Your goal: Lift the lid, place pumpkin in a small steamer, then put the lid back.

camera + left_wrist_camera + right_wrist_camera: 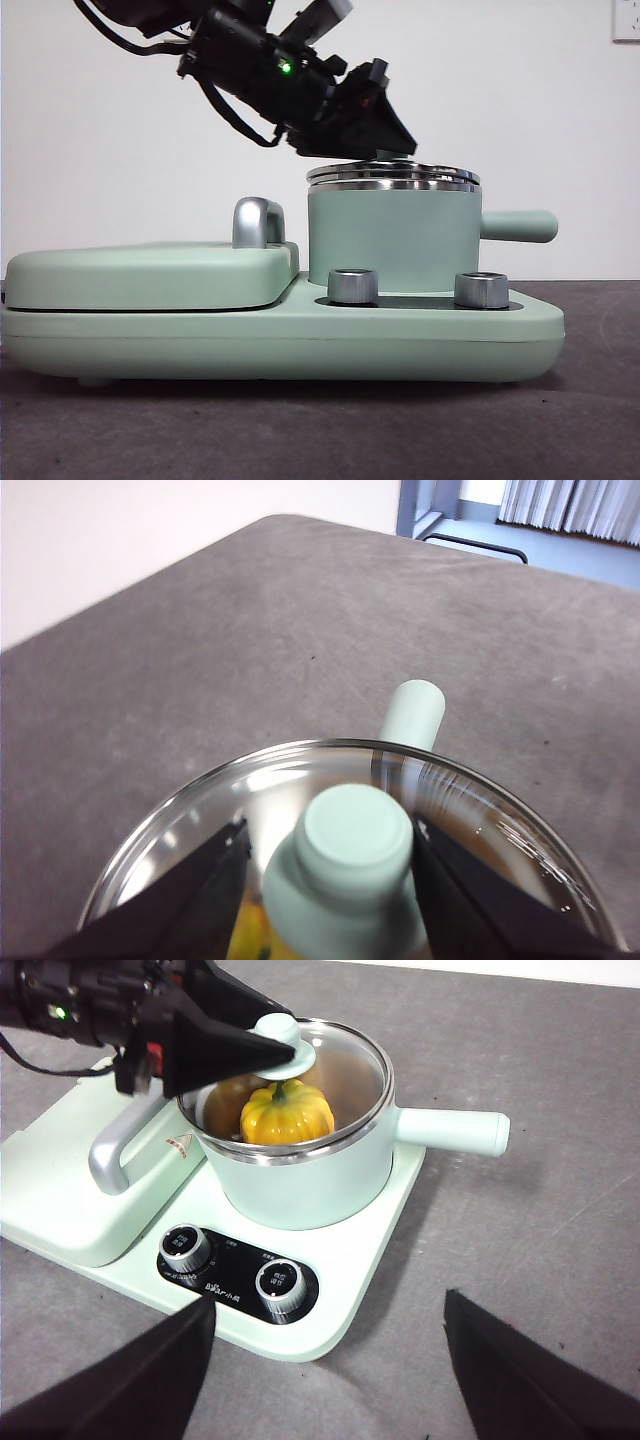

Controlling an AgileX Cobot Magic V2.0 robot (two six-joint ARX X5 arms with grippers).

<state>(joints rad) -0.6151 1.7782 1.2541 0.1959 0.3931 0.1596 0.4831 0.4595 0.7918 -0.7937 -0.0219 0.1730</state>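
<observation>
text: none legible | control panel (238, 1282): print too small

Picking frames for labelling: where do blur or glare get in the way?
Left wrist view: the knob and the left gripper are soft, and streaky glare crosses the lid. Right wrist view: sharp, the pumpkin clear through the glass. Front view: crisp, with bright bands on the pot rim.
</observation>
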